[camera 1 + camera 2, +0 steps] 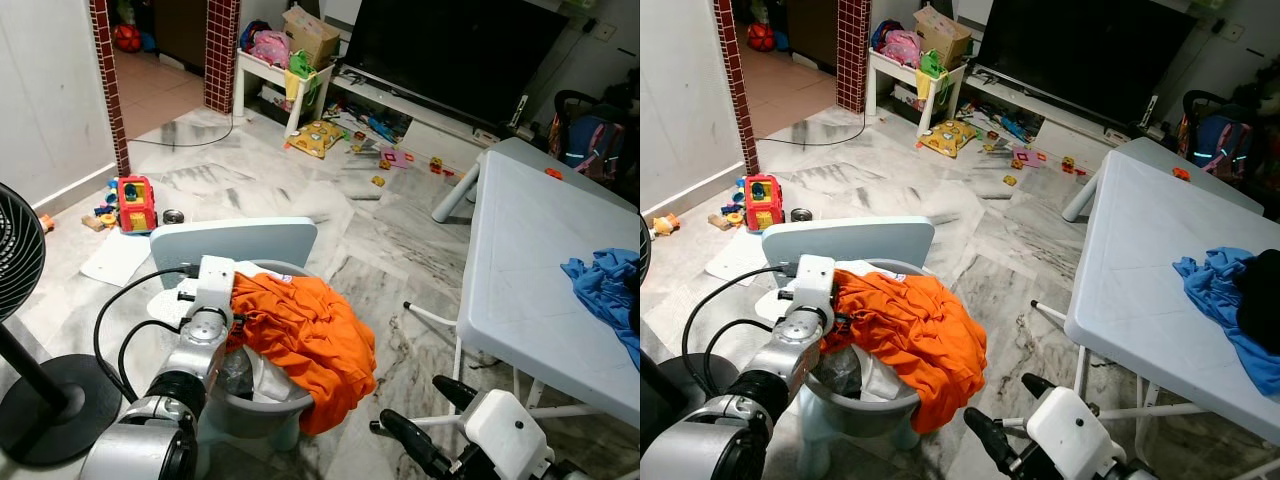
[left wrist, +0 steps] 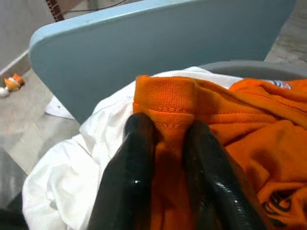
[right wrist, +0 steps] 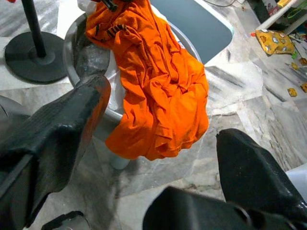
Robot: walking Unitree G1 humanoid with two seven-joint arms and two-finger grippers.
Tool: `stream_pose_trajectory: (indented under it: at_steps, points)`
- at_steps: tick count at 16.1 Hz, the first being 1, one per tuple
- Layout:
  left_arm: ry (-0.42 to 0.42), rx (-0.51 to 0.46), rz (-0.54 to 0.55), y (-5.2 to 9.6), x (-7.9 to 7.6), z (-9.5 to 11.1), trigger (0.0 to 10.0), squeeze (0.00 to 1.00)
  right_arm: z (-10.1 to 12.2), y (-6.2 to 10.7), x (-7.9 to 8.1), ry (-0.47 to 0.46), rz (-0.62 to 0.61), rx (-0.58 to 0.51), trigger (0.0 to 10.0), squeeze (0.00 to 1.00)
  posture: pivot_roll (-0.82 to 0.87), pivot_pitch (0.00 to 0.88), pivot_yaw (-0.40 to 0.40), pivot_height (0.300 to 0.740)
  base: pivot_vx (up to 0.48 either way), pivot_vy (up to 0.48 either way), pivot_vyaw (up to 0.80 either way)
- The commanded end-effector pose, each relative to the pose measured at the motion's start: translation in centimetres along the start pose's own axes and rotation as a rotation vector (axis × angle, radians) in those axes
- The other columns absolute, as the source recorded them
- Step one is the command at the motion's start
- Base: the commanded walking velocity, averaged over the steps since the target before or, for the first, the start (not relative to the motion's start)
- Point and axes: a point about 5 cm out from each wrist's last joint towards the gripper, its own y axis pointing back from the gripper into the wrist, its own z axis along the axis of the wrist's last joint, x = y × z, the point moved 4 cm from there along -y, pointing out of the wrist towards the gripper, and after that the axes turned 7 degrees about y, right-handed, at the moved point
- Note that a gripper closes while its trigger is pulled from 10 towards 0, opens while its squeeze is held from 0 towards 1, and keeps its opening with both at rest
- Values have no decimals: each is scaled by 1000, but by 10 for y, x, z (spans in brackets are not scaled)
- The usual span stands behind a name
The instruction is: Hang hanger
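An orange shirt (image 1: 310, 340) is heaped over the rim of a grey laundry basket (image 1: 262, 408) just in front of me and spills down its right side. My left gripper (image 2: 165, 127) is at the basket's near left and is shut on a hemmed edge of the orange shirt. A white cloth (image 2: 72, 163) lies under the shirt. Low at the front right, above the floor and right of the basket, my right gripper (image 1: 432, 415) is open with nothing between its fingers.
A pale blue chair back (image 1: 235, 240) stands right behind the basket. A white table (image 1: 540, 260) on the right holds a blue cloth (image 1: 605, 285). A black fan (image 1: 30, 330) stands at the left. Toys (image 1: 135, 203) litter the marble floor farther off.
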Motion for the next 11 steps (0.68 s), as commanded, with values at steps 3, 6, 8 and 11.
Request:
stream_pose_trajectory:
  at_steps: [3, 6, 8, 11]
  points:
    - [-131, -64, -77, 3, -16, 5, 0, 0, -1, 0, -11, 18, -38, 9, 10000, 0, -48, 0, -221, 740, 0, 0, 0]
    - [-327, -121, -223, 11, -37, 1, 0, 0, -1, -1, -12, 22, -39, 8, 10000, 0, -46, 0, -222, 740, 0, 0, 0]
    - [-396, -114, -286, 17, -44, -11, 0, 0, -1, -2, -12, 26, -36, 8, 10000, 0, -41, 0, -224, 740, 0, 0, 0]
    - [-374, -60, -291, 20, -41, -24, 3373, 0, -1, -5, -13, 33, -28, 8, 10000, 0, -32, 0, -228, 740, 0, 0, 0]
